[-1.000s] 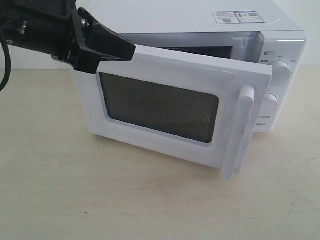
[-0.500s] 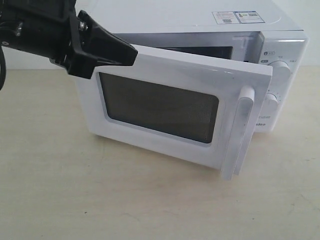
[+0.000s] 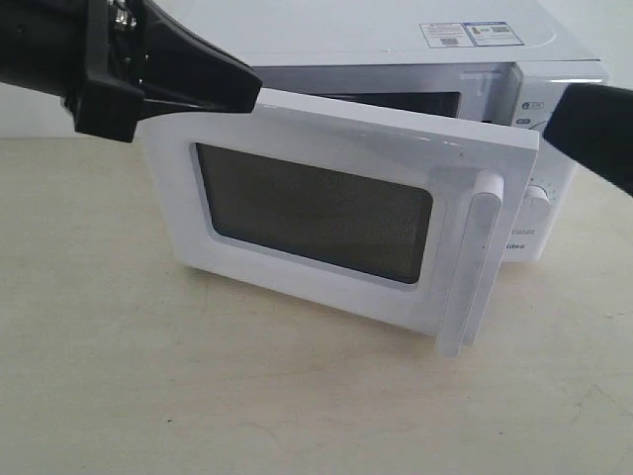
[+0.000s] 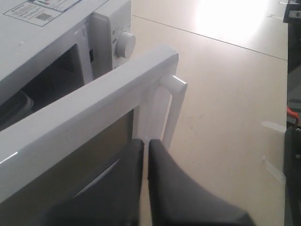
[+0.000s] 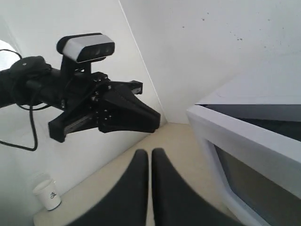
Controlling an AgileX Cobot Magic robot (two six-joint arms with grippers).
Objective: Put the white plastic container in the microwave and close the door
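Exterior view
- microwave (image 3: 396, 40): white, on a beige table (image 3: 148, 386), stickers on its top.
- door (image 3: 346, 134): ajar, swung partway out, with a gap along its top edge; the dark window (image 3: 312, 213) and vertical bar handle (image 3: 475, 262) face the camera.
- left gripper (image 3: 247, 94): a black wedge with its fingers pressed together and nothing between them. The tip is at the door's top edge, near the hinge side; contact cannot be told.
- right gripper (image 3: 579, 134): a black shape coming in from the right edge, in front of the control panel above the lower knob (image 3: 539, 203). Its fingers cannot be made out here.

Left wrist view
- left gripper (image 4: 145, 141): fingers closed flat against each other, empty, tips pointing toward the door's (image 4: 94, 108) handle but well away from it.
- white plastic container (image 4: 14, 106): only a rounded pale corner shows, inside the cavity behind the door.

Right wrist view
- right gripper (image 5: 150, 153): fingers pressed together, holding nothing, in the air near the door's (image 5: 235, 141) edge.
- left arm (image 5: 103, 113): opposite, with a camera on top.
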